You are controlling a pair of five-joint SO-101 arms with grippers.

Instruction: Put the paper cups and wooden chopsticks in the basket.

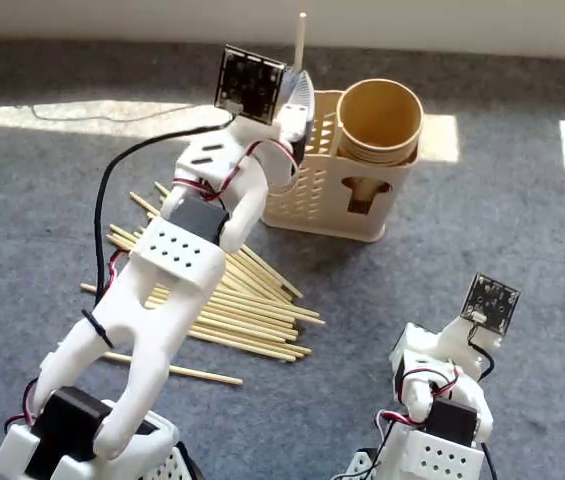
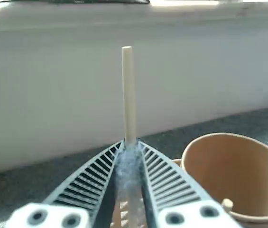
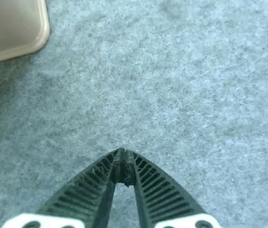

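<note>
My left gripper [image 1: 299, 100] hangs over the left end of the cream plastic basket [image 1: 335, 190], shut on one wooden chopstick [image 1: 300, 42] that stands upright. In the left wrist view that chopstick [image 2: 128, 95] rises straight out of the closed tips of the left gripper [image 2: 129, 143]. A stack of paper cups [image 1: 379, 122] stands in the basket's right part, and its tan rim [image 2: 228, 171] lies just beside the gripper. Several more chopsticks [image 1: 232, 300] lie in a loose pile on the carpet under the left arm. My right gripper [image 3: 123, 164] is shut on nothing, low over bare carpet.
The floor is grey carpet [image 1: 502, 230], with a pale wall along the far edge. A corner of the basket's base [image 3: 10, 28] lies ahead of the right gripper. One stray chopstick [image 1: 177, 370] lies nearer the left arm's base. Open carpet stretches right of the basket.
</note>
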